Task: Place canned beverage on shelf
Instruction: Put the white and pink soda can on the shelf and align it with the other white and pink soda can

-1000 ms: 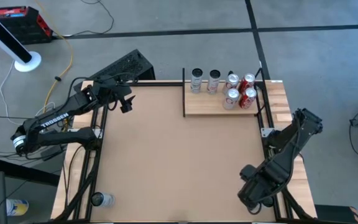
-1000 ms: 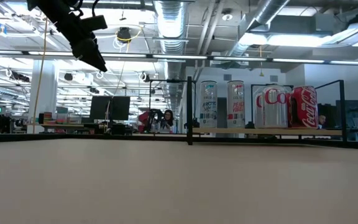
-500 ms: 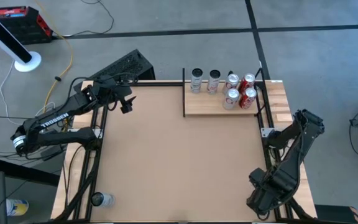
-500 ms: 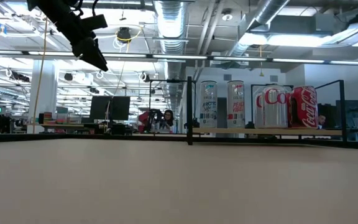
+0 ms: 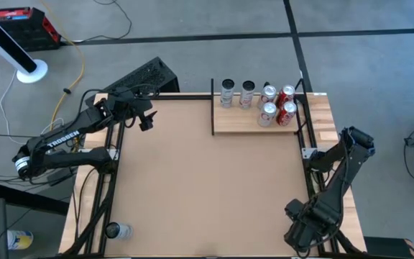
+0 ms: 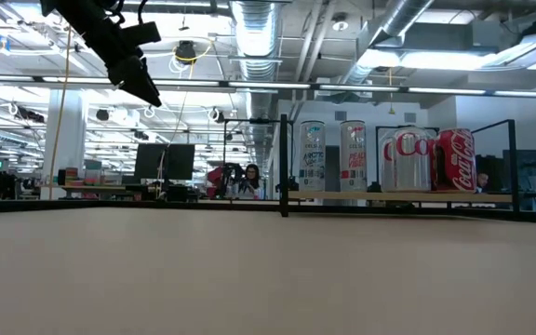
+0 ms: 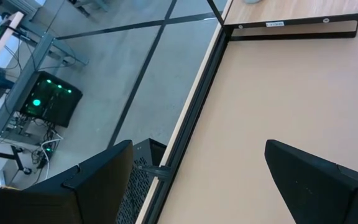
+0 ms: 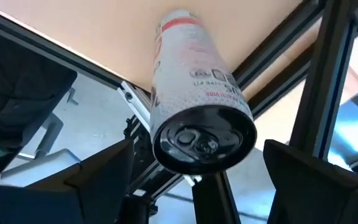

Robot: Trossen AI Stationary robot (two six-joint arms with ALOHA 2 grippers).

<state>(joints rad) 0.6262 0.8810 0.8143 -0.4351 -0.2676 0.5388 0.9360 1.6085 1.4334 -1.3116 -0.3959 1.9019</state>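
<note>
While left waits, right tool point(image 8: 191, 162) reopened, can point(image 8: 191, 106) between

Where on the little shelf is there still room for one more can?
The shelf is bare along its front left, in front of the two silver cans. The right end is crowded by four red and silver cans. The big tabletop is mostly bare too.

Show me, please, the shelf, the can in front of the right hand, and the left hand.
shelf point(image 5: 241, 122): high view, bare wood planks in front of the cans.
can point(image 8: 194, 93): right wrist view, its white side wall.
left hand point(image 5: 144, 119): high view, midway between its fingertips.
</note>
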